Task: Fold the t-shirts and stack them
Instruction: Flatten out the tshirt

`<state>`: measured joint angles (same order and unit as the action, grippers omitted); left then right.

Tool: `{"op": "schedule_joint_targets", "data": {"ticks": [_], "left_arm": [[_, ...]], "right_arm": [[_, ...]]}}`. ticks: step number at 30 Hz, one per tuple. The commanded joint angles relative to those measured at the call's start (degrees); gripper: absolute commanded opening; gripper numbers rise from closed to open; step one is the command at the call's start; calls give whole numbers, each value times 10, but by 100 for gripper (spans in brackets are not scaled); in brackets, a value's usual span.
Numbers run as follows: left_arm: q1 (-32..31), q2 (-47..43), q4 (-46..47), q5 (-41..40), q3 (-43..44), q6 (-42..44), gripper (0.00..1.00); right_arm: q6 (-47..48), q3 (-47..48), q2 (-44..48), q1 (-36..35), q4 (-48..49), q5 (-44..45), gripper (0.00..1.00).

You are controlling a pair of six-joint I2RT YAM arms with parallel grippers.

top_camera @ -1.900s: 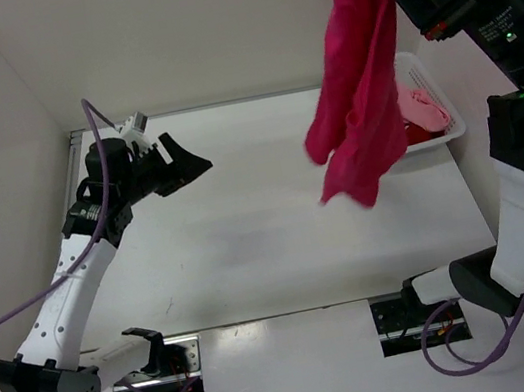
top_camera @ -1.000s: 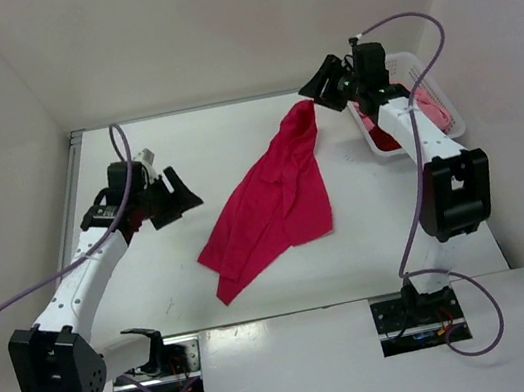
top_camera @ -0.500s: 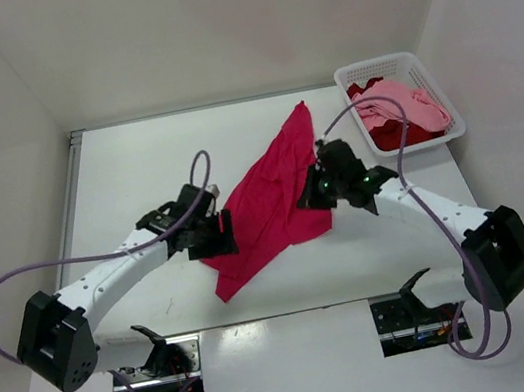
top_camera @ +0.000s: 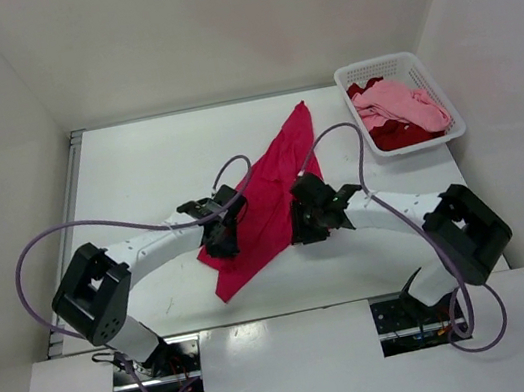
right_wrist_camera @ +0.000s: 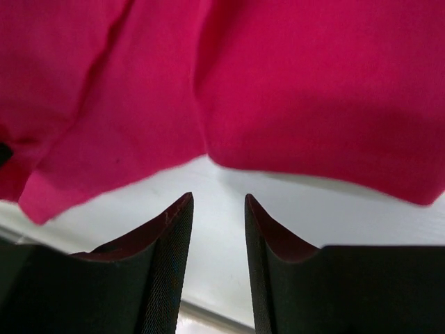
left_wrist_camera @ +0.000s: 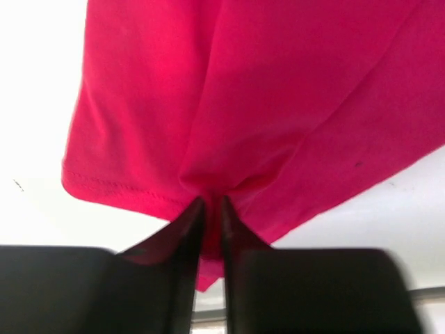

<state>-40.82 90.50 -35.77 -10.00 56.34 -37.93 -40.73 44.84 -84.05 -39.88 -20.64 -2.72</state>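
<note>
The magenta t-shirt [top_camera: 272,194] lies rumpled left of the white basket [top_camera: 373,66], the left gripper [left_wrist_camera: 212,204] clamped on its hem, so the right gripper [right_wrist_camera: 218,199], jaws apart just short of the cloth, should catch the opposite edge before both spread it flat.

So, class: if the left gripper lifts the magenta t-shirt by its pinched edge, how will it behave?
Probably floppy: the magenta t-shirt lies creased and puckers where the left gripper pinches it, so it should drape. Likely light: thin folds fit between its nearly shut jaws.
</note>
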Motion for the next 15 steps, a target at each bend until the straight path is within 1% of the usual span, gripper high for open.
{"op": "schedule_joint_targets", "data": {"ticks": [1, 2, 4, 5, 7, 9, 12, 13, 15], "left_arm": [[15, 12, 3, -37, 18, 1, 19], [15, -3, 3, -37, 18, 1, 15], [32, -16, 10, -29, 24, 1, 12], [37, -22, 10, -24, 24, 1, 8], [54, -22, 4, -24, 29, 14, 4], [68, -27, 3, -24, 36, 21, 4], [120, -27, 10, -9, 49, 43, 2], [152, -27, 18, -4, 66, 57, 2], [185, -11, 29, -4, 91, 63, 2]], "right_arm": [[11, 46, -26, -1, 14, 48, 41], [11, 53, -33, -6, 14, 54, 41], [11, 58, -42, -6, 20, 59, 41], [11, 58, -56, -6, 20, 59, 41], [11, 72, -66, -12, 15, 65, 41], [11, 79, -83, -25, 10, 72, 41], [11, 79, -96, -25, 10, 77, 41], [11, 79, -96, -25, 10, 84, 41], [11, 79, -96, -25, 4, 84, 37]]}}
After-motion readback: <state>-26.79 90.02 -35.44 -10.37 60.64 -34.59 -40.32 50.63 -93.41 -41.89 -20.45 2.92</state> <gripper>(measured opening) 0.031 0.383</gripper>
